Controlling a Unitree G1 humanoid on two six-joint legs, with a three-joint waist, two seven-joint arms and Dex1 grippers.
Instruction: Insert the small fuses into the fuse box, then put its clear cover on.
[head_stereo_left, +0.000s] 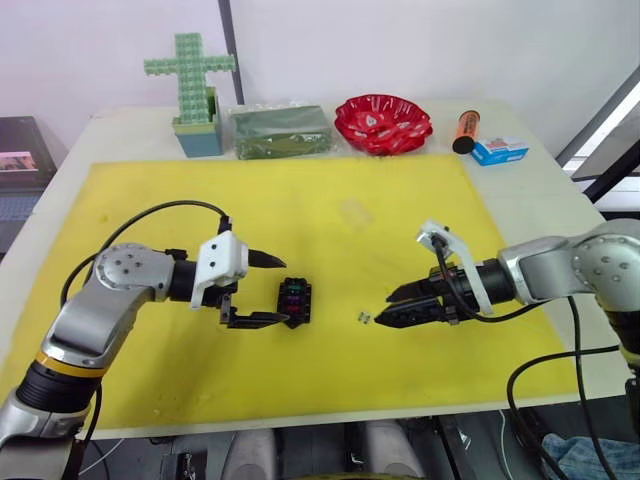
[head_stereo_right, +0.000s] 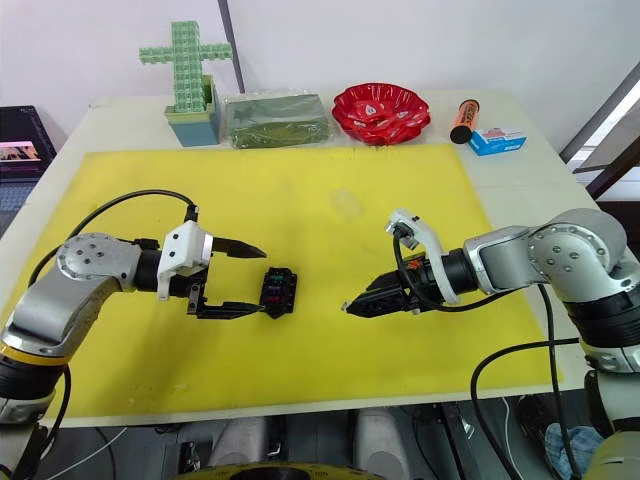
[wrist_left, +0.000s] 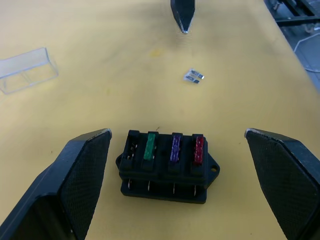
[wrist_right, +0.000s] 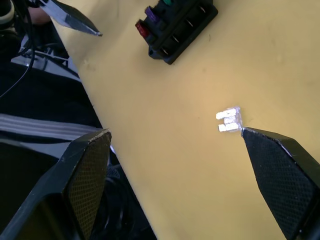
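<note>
The black fuse box lies on the yellow mat. A green, a purple and a red fuse stand in its slots, and the end slot beside the green one is bare. My left gripper is open, one finger on each side of the box's near end, touching nothing. A pale loose fuse lies flat on the mat to the right of the box. My right gripper is open, with its fingertips above the mat, not touching that fuse. The clear cover rests on the mat farther back.
Along the table's far edge stand a green block cross, a clear bag of green material, a red bowl, an orange cylinder and a blue-and-white carton. A laptop sits off the table's left.
</note>
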